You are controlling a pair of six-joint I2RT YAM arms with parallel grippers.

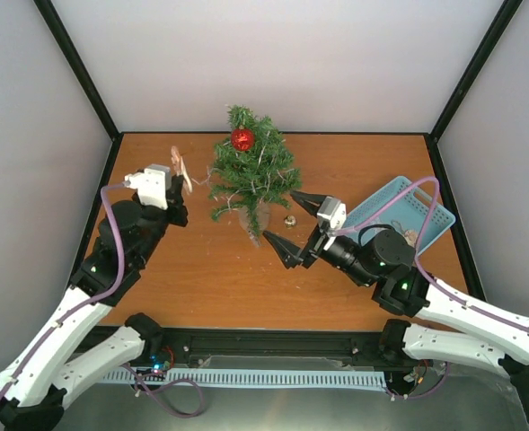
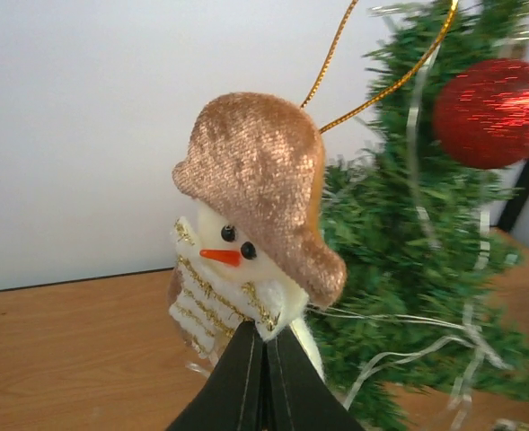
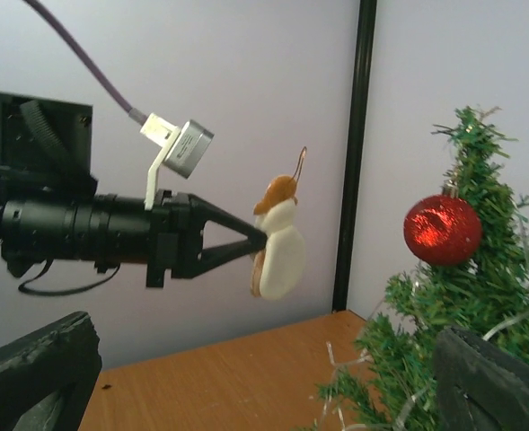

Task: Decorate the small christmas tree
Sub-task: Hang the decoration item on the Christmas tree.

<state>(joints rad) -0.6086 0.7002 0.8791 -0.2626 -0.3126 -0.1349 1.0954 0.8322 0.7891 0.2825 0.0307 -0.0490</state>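
The small christmas tree stands at the middle back of the table, with a red ball hanging near its top. Just left of the tree, above the table, my left gripper is shut on a snowman ornament that wears a brown velvet hat; its gold loop rises toward the branches. My right gripper stands wide open high above the table. In the right wrist view the snowman hangs left of the tree and the ball.
A small golden ornament lies on the table by the tree's foot. A blue basket sits at the right edge. Pale walls with black posts enclose the table.
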